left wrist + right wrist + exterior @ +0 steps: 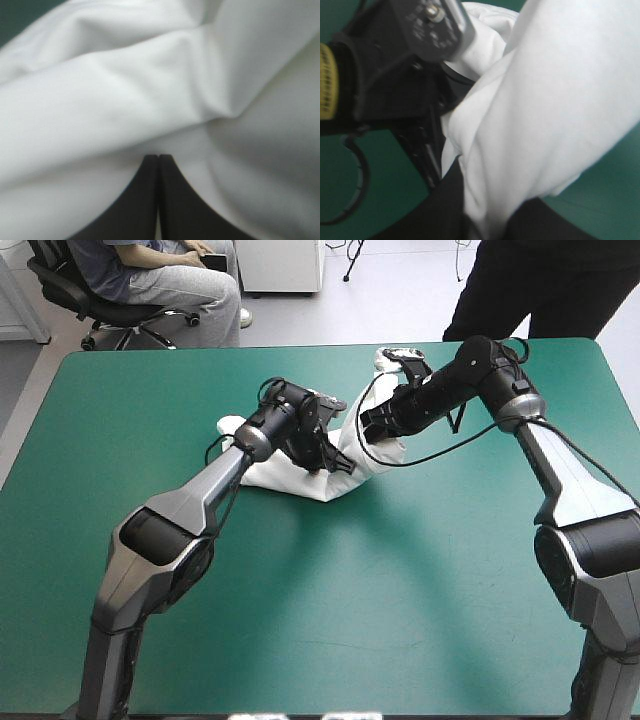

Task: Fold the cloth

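the t-shirt (pixel 300 478) is a rumpled white heap on the far middle of the teal-green surface (pixel 420 580). one stretch of it stands raised off the heap between the two arms.

the left claw (pixel 334 462) sits at the heap's near edge. in its own wrist view its black fingers are pressed together into one point with only a hairline of white between them. it looks to be pinching none of the t-shirt, with soft folds filling everything ahead of it. the right claw (pixel 373 427) is just beside it, toward the far side. its wrist view shows a thick fall of cloth running down between its fingers, which are nipped on it, with the left claw close alongside.

as for handling, i judge the t-shirt light and limp, with no stiffness at all. it will sag and bunch wherever it isn't held. its layers will likely slide over each other, so a pinch may take more or fewer layers than wanted. nothing about it is fragile.

the best holds for a fold would be at an edge or corner, such as a shoulder, hem or sleeve seam. two such points well apart would let the sheet hang flat. here the claws are close together in the bunched middle, and i can't tell which part the right one has.
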`<state>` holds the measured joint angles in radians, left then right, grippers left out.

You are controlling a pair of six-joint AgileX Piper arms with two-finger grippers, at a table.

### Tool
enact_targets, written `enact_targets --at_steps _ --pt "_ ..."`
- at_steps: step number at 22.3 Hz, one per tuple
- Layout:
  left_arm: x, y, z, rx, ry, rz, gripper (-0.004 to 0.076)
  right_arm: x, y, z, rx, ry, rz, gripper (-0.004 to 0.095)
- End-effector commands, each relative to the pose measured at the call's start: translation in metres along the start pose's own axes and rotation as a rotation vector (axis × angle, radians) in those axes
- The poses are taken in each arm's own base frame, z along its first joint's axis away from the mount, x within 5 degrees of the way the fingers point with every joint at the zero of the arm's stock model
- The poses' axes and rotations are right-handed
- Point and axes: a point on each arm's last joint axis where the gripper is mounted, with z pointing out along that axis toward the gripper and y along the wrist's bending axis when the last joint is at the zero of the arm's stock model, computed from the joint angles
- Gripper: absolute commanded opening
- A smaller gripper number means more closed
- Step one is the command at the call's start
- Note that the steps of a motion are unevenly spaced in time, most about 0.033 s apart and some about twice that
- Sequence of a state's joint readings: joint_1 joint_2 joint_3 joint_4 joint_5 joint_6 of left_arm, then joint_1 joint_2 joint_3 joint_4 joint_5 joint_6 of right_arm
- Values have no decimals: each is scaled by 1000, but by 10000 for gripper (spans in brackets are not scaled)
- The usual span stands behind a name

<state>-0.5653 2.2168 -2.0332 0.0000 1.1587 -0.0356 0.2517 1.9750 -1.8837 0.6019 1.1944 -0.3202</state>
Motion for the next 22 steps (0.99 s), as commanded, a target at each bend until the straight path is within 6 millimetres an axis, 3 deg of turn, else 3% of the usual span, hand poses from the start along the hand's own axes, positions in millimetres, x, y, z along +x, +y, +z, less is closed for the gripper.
enact_targets --at_steps 1,2,5,6,9,12,15,19,22 --pt "2 23 -99 -68 -162 -23 -17 -8 25 -36 -19 -112 -47 -17" --pt "12 31 -131 -83 -182 -26 -17 -9 25 -36 -17 -117 -47 -17" --pt "39 36 -189 -117 -256 -12 -17 -10 29 -34 -18 -126 -57 -16" --pt "57 35 -213 -124 -277 -1 -17 -11 34 -31 -15 -133 -69 -15" --pt "109 33 -246 -121 -296 0 -17 -15 55 -23 -15 -166 -119 -15" --pt "166 28 -262 -86 -298 -6 -17 -21 78 -3 -20 -210 -152 -15" --pt "216 25 -273 -74 -323 -31 -17 -29 96 29 -19 -217 -155 -15" --pt "238 24 -281 -66 -357 -57 -17 -36 110 58 -46 -191 -170 25" --pt "246 21 -285 -39 -374 -77 -17 -39 123 73 -86 -162 -196 230"
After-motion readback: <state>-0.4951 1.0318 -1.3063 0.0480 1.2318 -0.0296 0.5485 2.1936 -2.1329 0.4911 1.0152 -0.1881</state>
